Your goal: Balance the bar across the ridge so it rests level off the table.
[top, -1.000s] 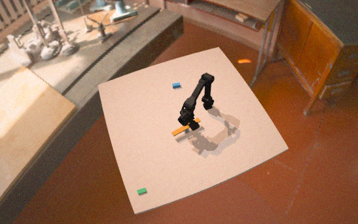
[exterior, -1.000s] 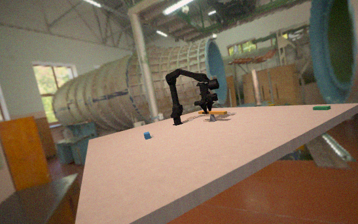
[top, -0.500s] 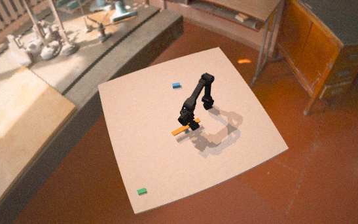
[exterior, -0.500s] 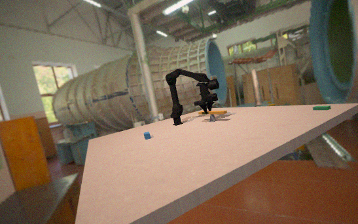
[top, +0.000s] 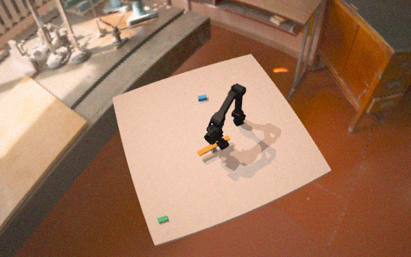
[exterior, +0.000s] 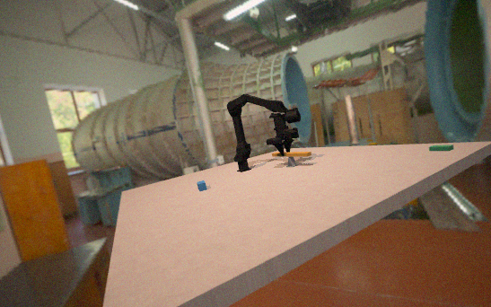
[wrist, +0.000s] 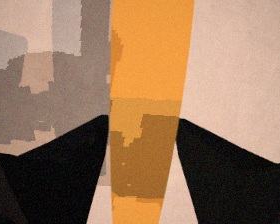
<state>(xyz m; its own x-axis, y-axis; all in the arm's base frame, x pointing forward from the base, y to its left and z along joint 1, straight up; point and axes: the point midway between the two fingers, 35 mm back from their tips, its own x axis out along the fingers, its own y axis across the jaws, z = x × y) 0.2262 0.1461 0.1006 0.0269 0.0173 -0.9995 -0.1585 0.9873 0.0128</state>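
The orange bar (top: 205, 150) (exterior: 302, 153) (wrist: 151, 50) lies across the small grey ridge (top: 214, 151) (exterior: 291, 162), clear of the table (top: 172, 124) (exterior: 188, 224) and looking about level in the exterior view. Its shadow lies apart from it on the table. My gripper (top: 218, 144) (exterior: 285, 153) (wrist: 141, 124) points down over the bar, with one finger on each side. The fingers are slightly open, with a narrow gap beside the bar in the wrist view. The contact between bar and ridge is too small to judge exactly.
A blue block (top: 202, 98) (exterior: 202, 186) lies on the table away from the arm. A green block (top: 162, 219) (exterior: 441, 147) lies near a far corner of the table. The arm's shadow falls beside the bar.
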